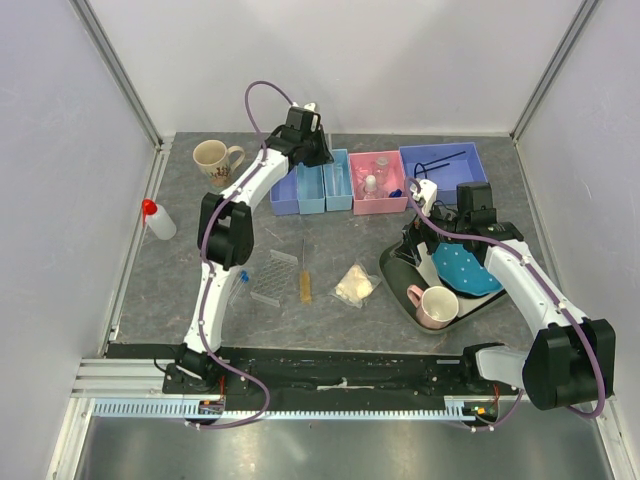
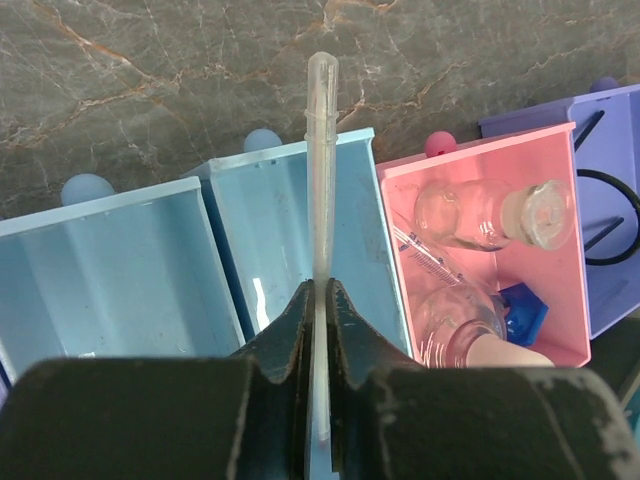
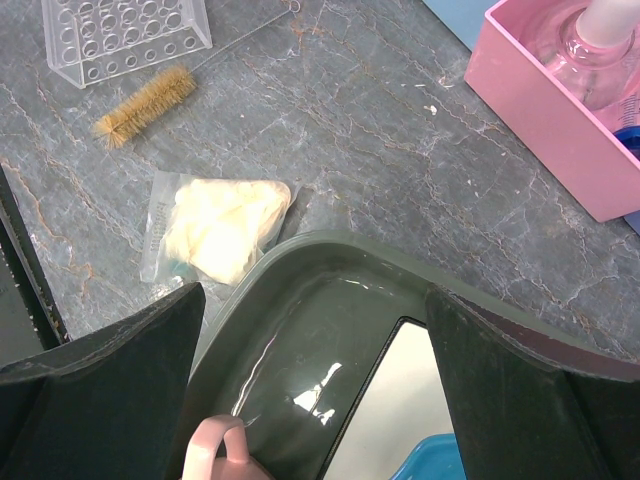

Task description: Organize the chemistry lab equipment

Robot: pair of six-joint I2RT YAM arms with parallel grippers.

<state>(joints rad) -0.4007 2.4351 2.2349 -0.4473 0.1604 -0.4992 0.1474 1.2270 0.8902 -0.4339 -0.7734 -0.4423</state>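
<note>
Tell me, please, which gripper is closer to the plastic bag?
Right. The open right gripper hovers over the rim of the dark tray, just beside the bag. The left gripper, holding a clear tube, is over the blue bins at the back.

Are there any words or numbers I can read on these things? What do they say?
No text here can be read.
Beige mug: dark marks on its side, too blurred to read.
Whitish bag: faint print along its edge, too small to read.
Clear tube in the pink bin: scale marks, too small to read.
</note>
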